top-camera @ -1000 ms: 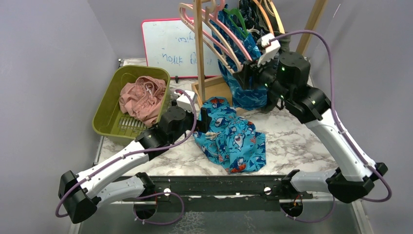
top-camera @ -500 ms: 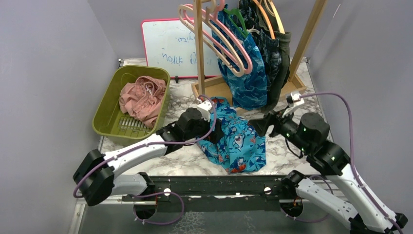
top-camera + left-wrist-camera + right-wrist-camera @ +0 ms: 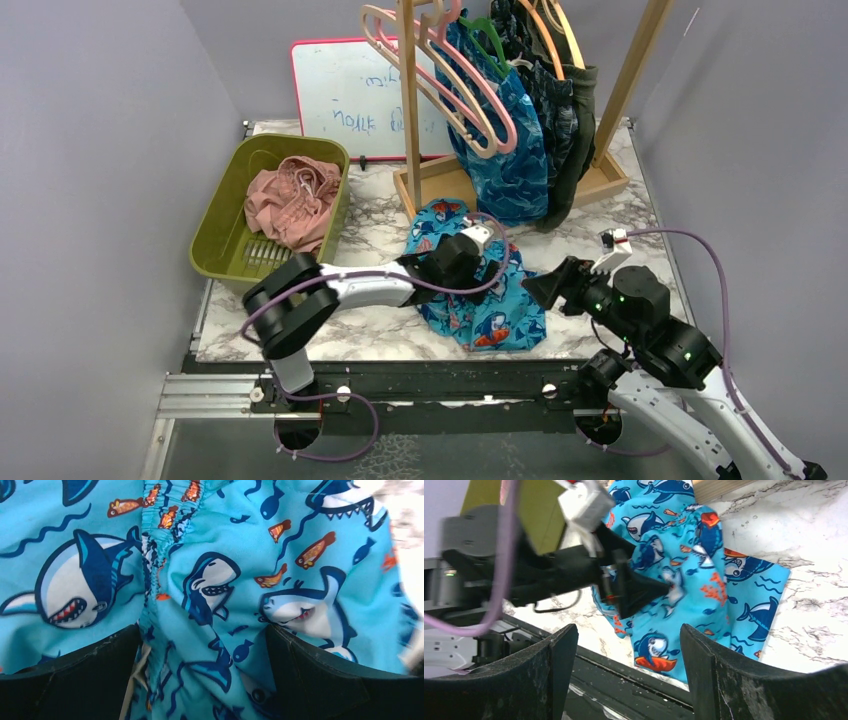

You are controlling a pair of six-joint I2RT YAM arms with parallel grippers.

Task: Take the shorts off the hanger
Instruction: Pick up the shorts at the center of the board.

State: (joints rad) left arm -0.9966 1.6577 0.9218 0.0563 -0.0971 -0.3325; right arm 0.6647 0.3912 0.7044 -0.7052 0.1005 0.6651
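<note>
The bright blue cartoon-print shorts lie crumpled on the marble table, off any hanger. My left gripper is pressed down into them, open, its jaws wide apart with a ridge of the shark cloth bunched between them, not pinched. My right gripper hovers low just right of these shorts, open and empty, facing them. The blue leaf-print shorts, the dark navy shorts and the dark olive shorts hang on hangers on the rack. The dusty pink shorts lie in the basket.
A green basket stands at the left. Empty pink hangers hang on the wooden rack, whose base sits behind the shark shorts. A whiteboard leans at the back. A black rail runs along the near edge.
My right arm came down from the rack to the table's near right, and its jaws widened. My left arm swung right, and its gripper pushed onto the shark shorts.
</note>
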